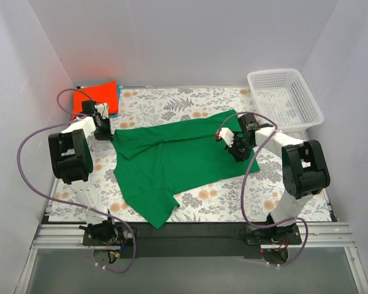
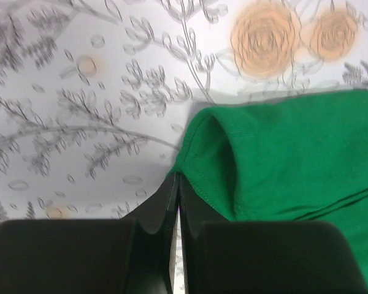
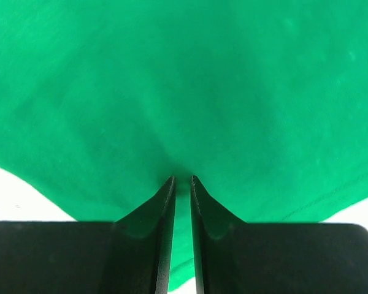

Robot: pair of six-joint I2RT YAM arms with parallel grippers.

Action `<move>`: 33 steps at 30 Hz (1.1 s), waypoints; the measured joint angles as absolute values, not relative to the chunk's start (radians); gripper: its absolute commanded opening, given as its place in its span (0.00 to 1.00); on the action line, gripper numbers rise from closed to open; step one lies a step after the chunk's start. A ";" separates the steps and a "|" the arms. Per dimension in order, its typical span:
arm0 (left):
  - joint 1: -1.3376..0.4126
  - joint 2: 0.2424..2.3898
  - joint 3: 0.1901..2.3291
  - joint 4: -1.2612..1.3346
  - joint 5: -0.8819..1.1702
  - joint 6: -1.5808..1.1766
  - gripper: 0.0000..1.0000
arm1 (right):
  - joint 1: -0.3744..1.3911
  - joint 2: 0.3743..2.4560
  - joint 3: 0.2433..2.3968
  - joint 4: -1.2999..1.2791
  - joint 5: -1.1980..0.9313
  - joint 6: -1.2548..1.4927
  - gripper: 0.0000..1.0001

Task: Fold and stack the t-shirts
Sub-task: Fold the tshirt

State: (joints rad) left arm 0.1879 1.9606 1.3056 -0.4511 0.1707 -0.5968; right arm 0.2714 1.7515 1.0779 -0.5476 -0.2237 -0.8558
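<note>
Left gripper point(image 2: 176, 179) and right gripper point(image 3: 183, 179) each pinch the green t-shirt point(image 1: 172, 159), spread on the floral table point(image 1: 172, 104), in tight-pressed jaws, the white mesh basket point(image 1: 313, 110) standing apart at far right.

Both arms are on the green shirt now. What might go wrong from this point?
The left end effector is shut right at the hem corner of the green t-shirt. Little cloth may be caught, so it could slip out on lifting. The right end effector pinches cloth inside the edge, so the fold may bunch unevenly.
</note>
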 measured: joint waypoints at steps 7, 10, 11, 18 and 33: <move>0.188 2.055 1.448 -0.482 0.147 -0.554 0.00 | 0.442 1.599 0.909 -0.582 -0.275 -0.812 0.24; 0.188 2.055 1.453 -0.497 0.140 -0.532 0.01 | 0.497 1.561 0.878 -0.652 -0.326 -0.787 0.29; 0.188 2.053 1.453 -0.505 0.141 -0.522 0.12 | 0.504 1.555 0.879 -0.685 -0.342 -0.777 0.34; 0.198 1.937 1.433 -0.581 0.204 -0.469 0.44 | 0.456 1.522 1.011 -0.801 -0.378 -0.710 0.44; 0.201 1.752 1.309 -0.674 0.390 -0.524 0.51 | 0.347 1.792 1.295 -0.694 -0.144 -0.755 0.45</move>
